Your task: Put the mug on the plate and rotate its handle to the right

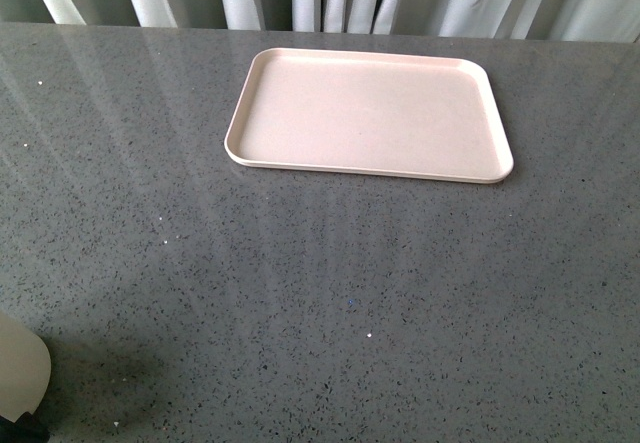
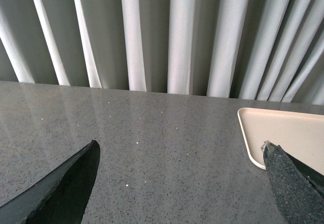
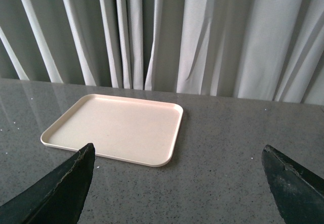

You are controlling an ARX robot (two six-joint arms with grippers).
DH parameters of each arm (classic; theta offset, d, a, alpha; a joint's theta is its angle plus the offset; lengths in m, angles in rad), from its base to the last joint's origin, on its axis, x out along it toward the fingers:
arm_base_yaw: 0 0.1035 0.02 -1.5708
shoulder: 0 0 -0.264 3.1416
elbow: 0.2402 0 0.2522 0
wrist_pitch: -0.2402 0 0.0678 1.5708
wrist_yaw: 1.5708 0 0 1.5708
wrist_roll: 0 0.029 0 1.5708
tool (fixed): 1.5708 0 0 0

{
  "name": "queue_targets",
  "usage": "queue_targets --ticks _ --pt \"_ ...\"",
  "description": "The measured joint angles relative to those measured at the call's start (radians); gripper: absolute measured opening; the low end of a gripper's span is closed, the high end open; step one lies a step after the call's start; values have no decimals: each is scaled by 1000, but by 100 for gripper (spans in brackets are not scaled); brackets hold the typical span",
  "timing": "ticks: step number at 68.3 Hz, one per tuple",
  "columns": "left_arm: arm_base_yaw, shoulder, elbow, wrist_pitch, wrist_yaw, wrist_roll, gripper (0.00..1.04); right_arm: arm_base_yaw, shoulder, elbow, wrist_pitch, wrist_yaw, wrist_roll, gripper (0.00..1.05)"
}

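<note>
Close by, at the left edge, a pale round bit peeks in, likely part of the left arm. The left gripper (image 2: pixel 179 144) and right gripper (image 3: pixel 178 147) are spread apart, holding nothing. Far back, the plate (image 1: pixel 370 113) is bare. No step is done yet.

No readable text, labels, brands, numbers or signs in any of the three views. plate (image 1: pixel 370 113): plain pink, unmarked. surface (image 1: pixel 300 293): speckled grey only, no print. curtain (image 3: pixel 228 37): plain.
</note>
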Motion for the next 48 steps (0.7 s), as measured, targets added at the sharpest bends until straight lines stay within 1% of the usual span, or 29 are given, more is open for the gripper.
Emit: queue_targets --ticks 37,40,41,42,45,48 --pt "0 0 0 0 0 0 95 0 0 0 0 0 0 96" --pt "17 35 28 -76 68 -19 95 0 0 0 0 1 0 96" --pt "31 72 60 -156 124 -31 95 0 0 0 0 1 0 96" --pt "39 97 79 -193 146 -33 95 0 0 0 0 0 0 96" --pt "87 307 200 -381 274 -29 95 0 0 0 0 -2 0 96" --pt "113 410 243 -393 307 -11 95 0 0 0 0 -1 0 96"
